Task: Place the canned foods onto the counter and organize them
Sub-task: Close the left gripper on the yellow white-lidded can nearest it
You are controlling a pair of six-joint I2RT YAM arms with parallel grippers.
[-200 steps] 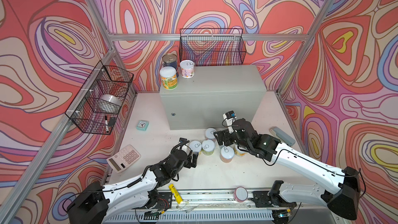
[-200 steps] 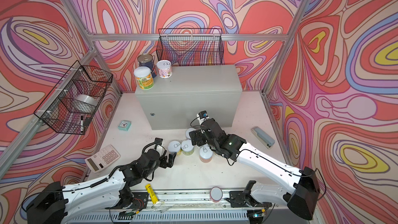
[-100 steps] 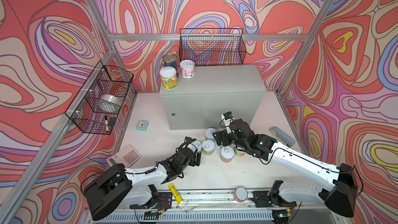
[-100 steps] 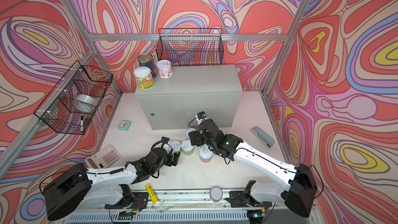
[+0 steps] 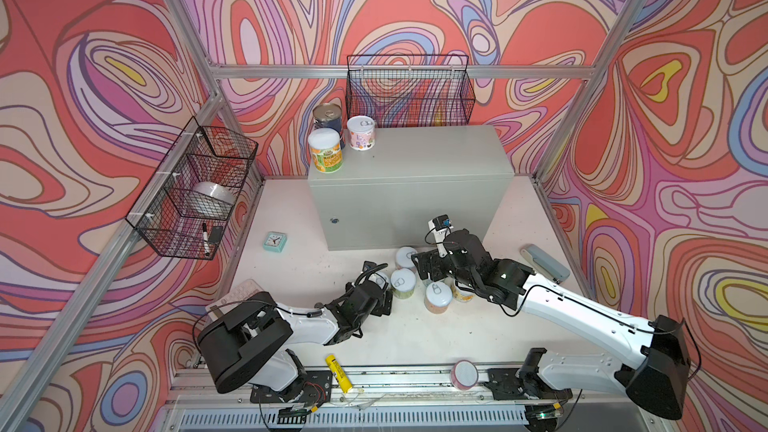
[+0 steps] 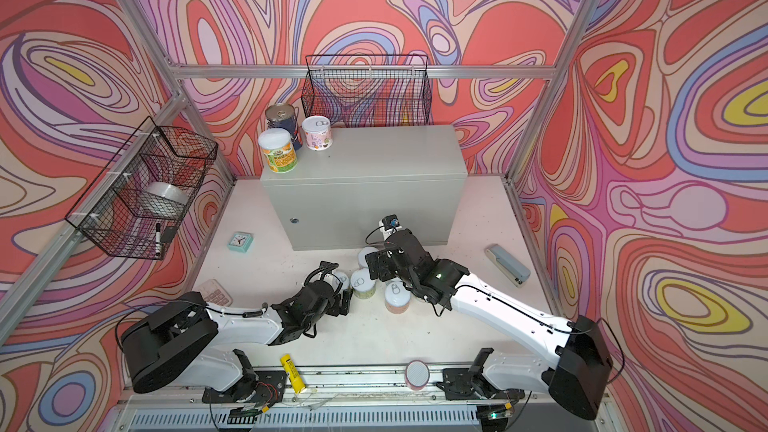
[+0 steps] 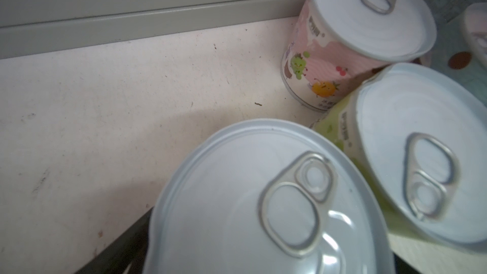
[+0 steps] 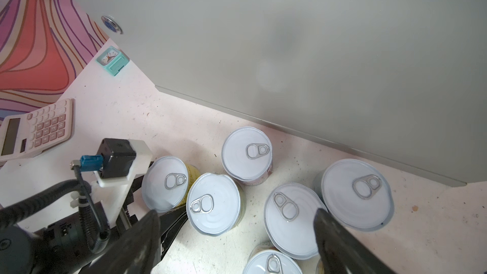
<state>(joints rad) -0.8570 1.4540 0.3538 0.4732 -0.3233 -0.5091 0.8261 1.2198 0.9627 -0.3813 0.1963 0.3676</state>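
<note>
Your light-grey metal box counter point(image 5: 436, 155) stands at the back wall, and its flat top is mostly bare. Three cans stand along its left edge. A bare-metal-topped can with a blue label point(image 5: 327, 117) is at the back corner. A pink-labelled can with a white lid point(image 5: 360, 135) is just beside it. A green-and-orange can point(image 5: 326, 153) stands nearer the front corner. The right side and most of the front edge of the top are free.

The other short white-lidded cans point(image 8: 355, 193) stand upright in a tight cluster on the pale table point(image 5: 299, 276), just in front of the counter's bottom edge. A pink can point(image 7: 329, 69) stands among those closest to that edge.

Your left gripper point(image 5: 382, 289) is low over the table with its jaws apart, straddling a yellow-labelled can point(image 8: 164, 183) at the cluster's left end. You cannot tell whether the pads touch it.

Your right gripper point(image 8: 236, 212) hovers above the middle of the cluster. Its dark fingers point(image 8: 329, 233) are spread wide and hold nothing. A pale-green can point(image 8: 213, 204) is below them.

There is open table left of the cluster, toward a small teal clock point(image 5: 274, 241). There is more open table to the right, toward a grey-blue stapler point(image 5: 544, 261) near the side wall.
</note>
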